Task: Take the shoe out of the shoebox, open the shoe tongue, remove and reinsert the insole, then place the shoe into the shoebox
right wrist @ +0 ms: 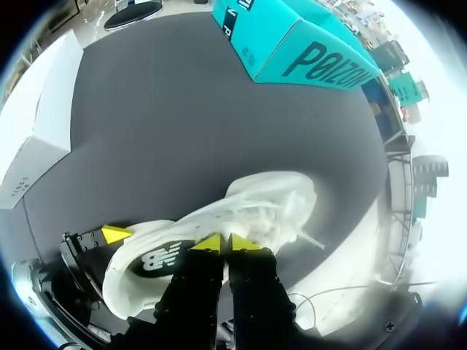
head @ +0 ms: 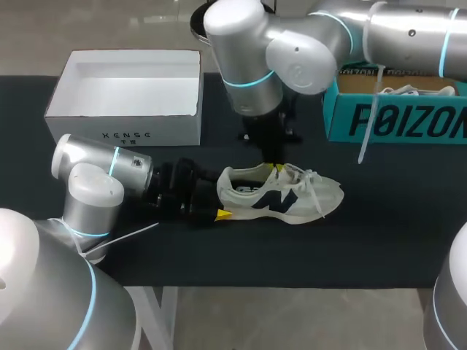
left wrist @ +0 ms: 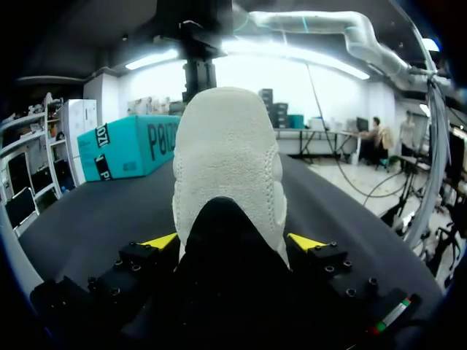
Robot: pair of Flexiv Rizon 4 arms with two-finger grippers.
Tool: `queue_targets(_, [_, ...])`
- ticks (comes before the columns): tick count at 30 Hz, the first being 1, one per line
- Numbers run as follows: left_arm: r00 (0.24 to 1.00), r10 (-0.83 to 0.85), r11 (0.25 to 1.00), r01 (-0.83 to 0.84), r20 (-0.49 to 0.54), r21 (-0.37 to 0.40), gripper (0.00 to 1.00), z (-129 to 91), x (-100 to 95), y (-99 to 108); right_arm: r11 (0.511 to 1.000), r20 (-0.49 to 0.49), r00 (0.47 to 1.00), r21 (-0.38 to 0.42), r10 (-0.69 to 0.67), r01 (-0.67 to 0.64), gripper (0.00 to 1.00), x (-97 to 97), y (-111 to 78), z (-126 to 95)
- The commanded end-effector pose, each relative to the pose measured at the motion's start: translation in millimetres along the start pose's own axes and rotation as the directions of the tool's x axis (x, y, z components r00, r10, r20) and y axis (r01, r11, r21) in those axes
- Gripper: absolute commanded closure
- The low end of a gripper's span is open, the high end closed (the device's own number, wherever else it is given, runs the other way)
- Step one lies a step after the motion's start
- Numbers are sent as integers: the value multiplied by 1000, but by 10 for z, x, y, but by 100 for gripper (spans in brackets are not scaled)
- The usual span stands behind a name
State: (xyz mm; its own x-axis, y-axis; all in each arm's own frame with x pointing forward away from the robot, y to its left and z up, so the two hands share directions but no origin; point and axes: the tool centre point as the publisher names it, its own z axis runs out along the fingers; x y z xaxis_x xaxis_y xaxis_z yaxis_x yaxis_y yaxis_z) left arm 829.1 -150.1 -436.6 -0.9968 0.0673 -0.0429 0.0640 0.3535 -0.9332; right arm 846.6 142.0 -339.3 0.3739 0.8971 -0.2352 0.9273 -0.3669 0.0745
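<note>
**A:** The left gripper [left wrist: 233, 242] is clamped on the heel of the shoe [head: 292, 195], with a yellow tip on each side.

**B:** And the other?

**A:** The right gripper [right wrist: 227, 243] stands over the shoe's opening with its tips drawn together. I cannot tell whether they pinch anything.

**B:** Room around it?

**A:** The shoe sits on its sole mid-table, toe to the right. Bare table [head: 292, 251] runs past the toe and up to the front edge. The white shoebox [head: 124, 95] sits back left, well apart, and the teal box [head: 394, 120] is back right, nearer.

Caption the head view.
Left tool grips the heel of the sneaker on the black table; right tool over its opening.
</note>
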Motion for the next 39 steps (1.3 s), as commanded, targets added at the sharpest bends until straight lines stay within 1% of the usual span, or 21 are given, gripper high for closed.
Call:
queue_targets(1, [1000, 0, 1000, 0, 1, -4, 100, 19, 18, 19, 999, -56, 998, -1, 35, -35, 100, -213, 49, -49])
queue_targets(6, [1000, 0, 1000, 0, 1, -4, 100, 19, 18, 19, 995, -132, 987, 6, 95, -95, 100, -402, 133, -58])
queue_targets(8, [1000, 0, 1000, 0, 1, -4, 100, 19, 18, 19, 992, -183, 975, -1, 127, -130, 100, -504, 162, -48])
queue_targets(9, [1000, 0, 1000, 0, 1, -4, 100, 19, 18, 19, 989, -223, 964, 6, 147, -150, 100, -590, 184, -45])
queue_targets(13, [1000, 0, 1000, 0, 1, -4, 100, 19, 18, 19, 982, -299, 937, -9, 178, -189, 100, -784, 233, -66])
queue_targets(15, [1000, 0, 1000, 0, 1, -4, 100, 19, 18, 19, 982, -324, 930, -23, 171, -189, 100, -828, 263, -82])
queue_targets(17, [1000, 0, 1000, 0, 1, -4, 100, 19, 18, 19, 985, -341, 928, -27, 152, -172, 100, -806, 294, -111])
queue_targets(21, [1000, 0, 1000, 0, 1, -4, 100, 19, 18, 19, 991, -352, 929, -39, 110, -132, 63, -686, 341, -141])
queue_targets(22, [1000, 0, 1000, 0, 1, -4, 100, 19, 18, 19, 991, -359, 928, -43, 101, -124, 56, -651, 347, -146])
queue_targets(23, [1000, 0, 1000, 0, 1, -4, 100, 19, 18, 19, 992, -362, 927, -43, 94, -117, 53, -611, 355, -150])
queue_targets(24, [1000, 0, 1000, 0, 1, -4, 100, 19, 18, 19, 993, -364, 928, -44, 85, -108, 45, -577, 362, -153])
queue_targets(25, [1000, 0, 1000, 0, 1, -4, 100, 19, 18, 19, 994, -364, 928, -46, 76, -99, 27, -538, 367, -160])
queue_targets(29, [1000, 0, 1000, 0, 1, -4, 100, 19, 18, 19, 996, -374, 926, -53, 45, -70, 4, -399, 377, -205])
queue_targets(31, [1000, 0, 1000, 0, 1, -4, 100, 19, 18, 19, 997, -373, 927, -57, 27, -52, 0, -323, 381, -232])
queue_targets(35, [1000, 0, 1000, 0, 1, -4, 100, 19, 18, 19, 998, -374, 928, -64, -3, -23, 0, -167, 374, -312])
queue_targets(39, [1000, 0, 1000, 0, 1, -4, 100, 19, 18, 19, 999, -348, 937, -51, -13, -5, 0, -106, 336, -385])
